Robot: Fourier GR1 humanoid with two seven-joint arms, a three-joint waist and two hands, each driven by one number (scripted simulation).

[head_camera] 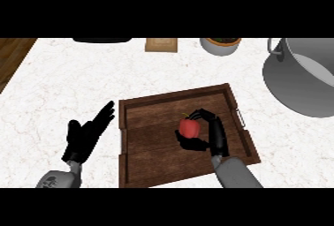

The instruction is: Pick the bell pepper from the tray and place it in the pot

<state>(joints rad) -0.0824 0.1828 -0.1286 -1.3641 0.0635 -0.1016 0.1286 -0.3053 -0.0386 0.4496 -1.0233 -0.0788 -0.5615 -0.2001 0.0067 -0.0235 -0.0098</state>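
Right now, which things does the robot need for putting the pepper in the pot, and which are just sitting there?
Needed:
bell pepper, red, with the right hand curled round it
wooden tray beneath it
grey pot, at the right edge

Just sitting there:
left hand, open, resting beside the tray
small potted plant
tan board
dark thing at the top edge

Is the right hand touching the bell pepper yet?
Touching. The head view shows the right hand with fingers and thumb curled round the bell pepper above the tray.
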